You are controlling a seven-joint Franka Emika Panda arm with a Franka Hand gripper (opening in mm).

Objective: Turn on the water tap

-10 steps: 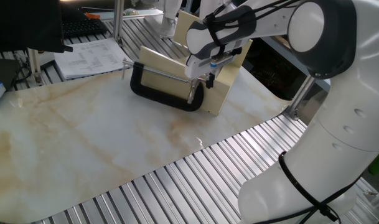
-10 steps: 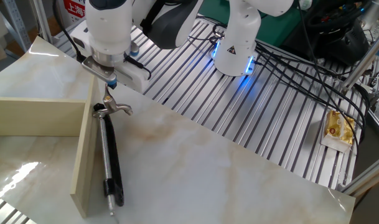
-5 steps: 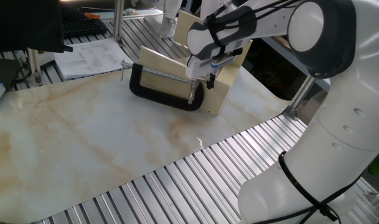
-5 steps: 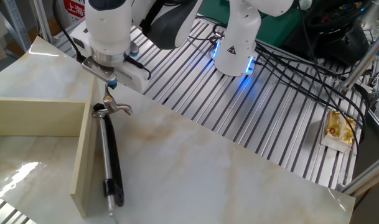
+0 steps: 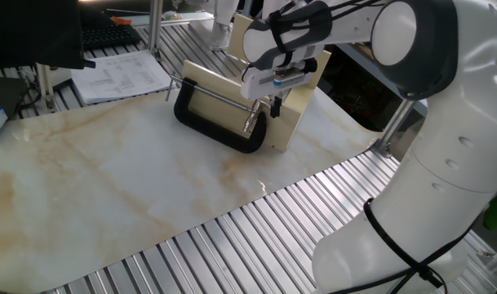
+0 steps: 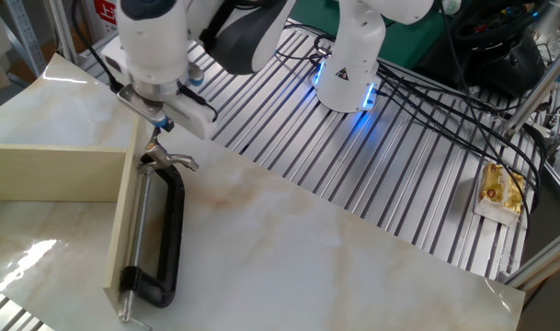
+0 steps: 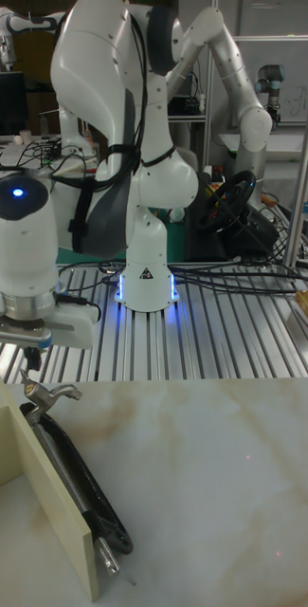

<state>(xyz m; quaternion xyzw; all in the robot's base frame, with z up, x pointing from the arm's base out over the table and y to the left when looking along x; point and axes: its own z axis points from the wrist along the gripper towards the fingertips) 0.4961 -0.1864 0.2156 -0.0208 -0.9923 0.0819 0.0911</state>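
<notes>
The water tap (image 6: 169,163) is a small metal piece with a spout pointing right, held at the end of a black C-clamp (image 6: 166,241) that lies on the marble table against a wooden board (image 6: 123,216). My gripper (image 6: 154,142) hangs straight above it, its narrow fingertips together at the tap's upper end. In the tall fixed view the gripper (image 7: 30,368) meets the top of the tap (image 7: 49,391) above the clamp (image 7: 82,493). From the opposite side, the gripper (image 5: 272,103) stands over the tap (image 5: 250,122) at the clamp's (image 5: 215,131) right end.
Two wooden boards (image 5: 293,106) form a corner beside the clamp. Papers (image 5: 122,75) and a keyboard lie at the back left. My own arm's base (image 6: 348,69) with cables stands on the ribbed metal surface beyond the marble slab (image 6: 335,257).
The C-clamp has swung, its black frame now lying out flat to the right of its screw instead of edge-on. The gripper and tap tilted slightly with it.
</notes>
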